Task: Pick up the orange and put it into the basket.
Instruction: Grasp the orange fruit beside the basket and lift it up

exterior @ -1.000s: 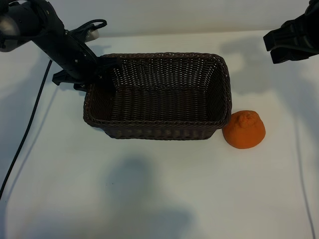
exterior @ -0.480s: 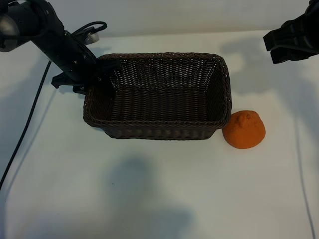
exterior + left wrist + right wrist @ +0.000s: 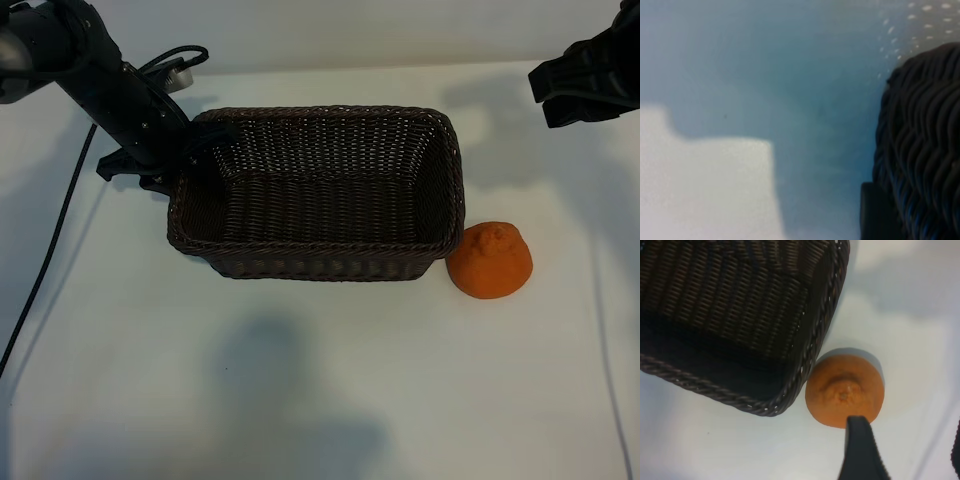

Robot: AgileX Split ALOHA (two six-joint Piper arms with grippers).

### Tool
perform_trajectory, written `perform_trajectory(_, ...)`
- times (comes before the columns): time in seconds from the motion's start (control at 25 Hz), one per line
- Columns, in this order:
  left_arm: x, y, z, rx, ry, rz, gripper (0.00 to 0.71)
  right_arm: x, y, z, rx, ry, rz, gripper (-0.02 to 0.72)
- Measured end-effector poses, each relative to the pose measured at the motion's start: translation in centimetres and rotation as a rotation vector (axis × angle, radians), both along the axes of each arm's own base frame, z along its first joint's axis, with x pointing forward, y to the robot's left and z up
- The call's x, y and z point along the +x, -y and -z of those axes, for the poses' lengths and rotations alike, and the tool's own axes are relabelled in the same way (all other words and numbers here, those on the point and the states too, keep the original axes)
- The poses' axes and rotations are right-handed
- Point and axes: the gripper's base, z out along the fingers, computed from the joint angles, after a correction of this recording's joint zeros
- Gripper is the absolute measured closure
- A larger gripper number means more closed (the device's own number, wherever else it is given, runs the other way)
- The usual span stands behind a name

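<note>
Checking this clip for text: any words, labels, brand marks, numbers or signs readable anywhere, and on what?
None: no words, numbers or marks can be read in any view.
Basket: plain woven wicker, no tag visible.
Orange: no sticker visible.
Table: bare white surface, nothing printed.
Left tool and right tool: plain black, no lettering legible.
</note>
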Motion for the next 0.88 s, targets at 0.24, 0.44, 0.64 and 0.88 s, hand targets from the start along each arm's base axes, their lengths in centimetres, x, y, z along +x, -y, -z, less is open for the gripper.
perform_trajectory(0.24, 0.0, 0.1, -0.1, -0.013, -0.003, -0.006, 0.312, 0.0, 0.0, 0.0, 0.000, 0.000, 0.000, 0.270)
perform_trajectory(0.44, 0.0, 0.0, -1.3, -0.027, 0.014, -0.008, 0.312, 0.0, 0.0, 0.0, 0.000, 0.000, 0.000, 0.270)
perform_trajectory(0.64, 0.0, -0.7, -3.6, -0.024, -0.022, 0.030, 0.312, 0.0, 0.0, 0.0, 0.000, 0.000, 0.000, 0.270)
perform_trajectory(0.88, 0.9, -0.9, -5.8, -0.009, 0.023, 0.055, 0.312, 0.0, 0.0, 0.0, 0.000, 0.000, 0.000, 0.270)
